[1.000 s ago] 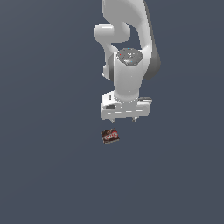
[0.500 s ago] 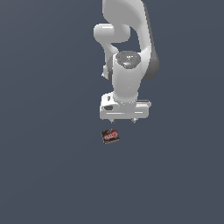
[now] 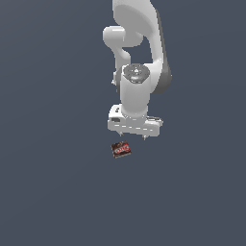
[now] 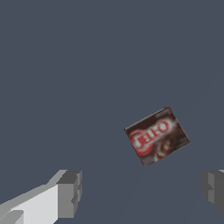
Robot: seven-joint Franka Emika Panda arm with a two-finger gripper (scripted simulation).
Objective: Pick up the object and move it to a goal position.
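The object [image 3: 121,149] is a small flat dark brown box with a red and white label. It lies flat on the dark grey floor, just below and to the exterior view's left of my gripper [image 3: 132,136]. The gripper hangs above the floor, pointing down, and does not touch the box. In the wrist view the box [image 4: 157,136] lies ahead of the gap between my two fingers [image 4: 70,194], nearer the other finger [image 4: 213,187]. The gripper [image 4: 141,190] is open and empty, and its gap is wider than the box.
The plain dark grey floor [image 3: 53,182] fills both views. The white arm [image 3: 139,57] rises behind the gripper toward the top of the exterior view. No other objects show.
The gripper has moved a little down in the exterior view, closer to the box. The box has not moved.
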